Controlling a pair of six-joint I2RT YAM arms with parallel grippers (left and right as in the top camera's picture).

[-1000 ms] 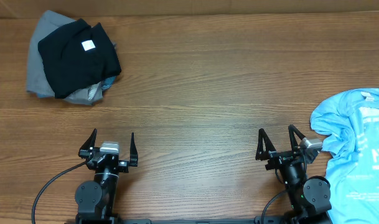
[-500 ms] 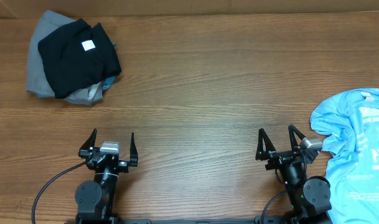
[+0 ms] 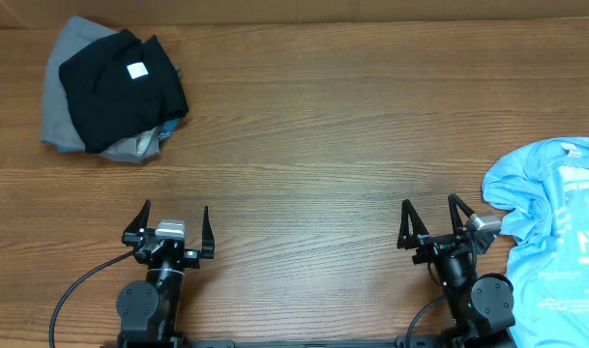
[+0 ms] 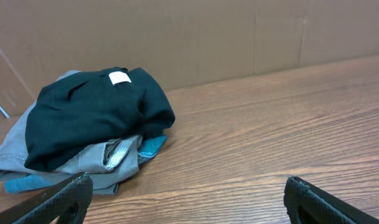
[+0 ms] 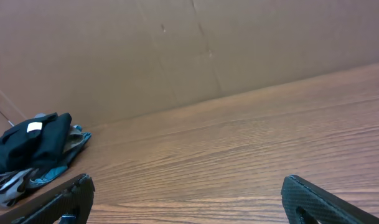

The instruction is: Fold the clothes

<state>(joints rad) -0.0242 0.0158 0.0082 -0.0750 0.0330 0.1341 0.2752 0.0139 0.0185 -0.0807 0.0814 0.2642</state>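
A light blue T-shirt (image 3: 557, 232) lies crumpled at the table's right edge, partly out of view. A pile of folded clothes sits at the far left: a black garment (image 3: 122, 85) on top of grey ones (image 3: 60, 97). The pile also shows in the left wrist view (image 4: 89, 118) and far off in the right wrist view (image 5: 28, 152). My left gripper (image 3: 173, 224) is open and empty near the front edge; its fingers show in the left wrist view (image 4: 189, 198). My right gripper (image 3: 431, 221) is open and empty, just left of the blue shirt; its fingers frame the right wrist view (image 5: 189, 198).
The wooden table (image 3: 323, 145) spans the whole view. A brown cardboard wall (image 4: 239, 31) stands along the table's far edge.
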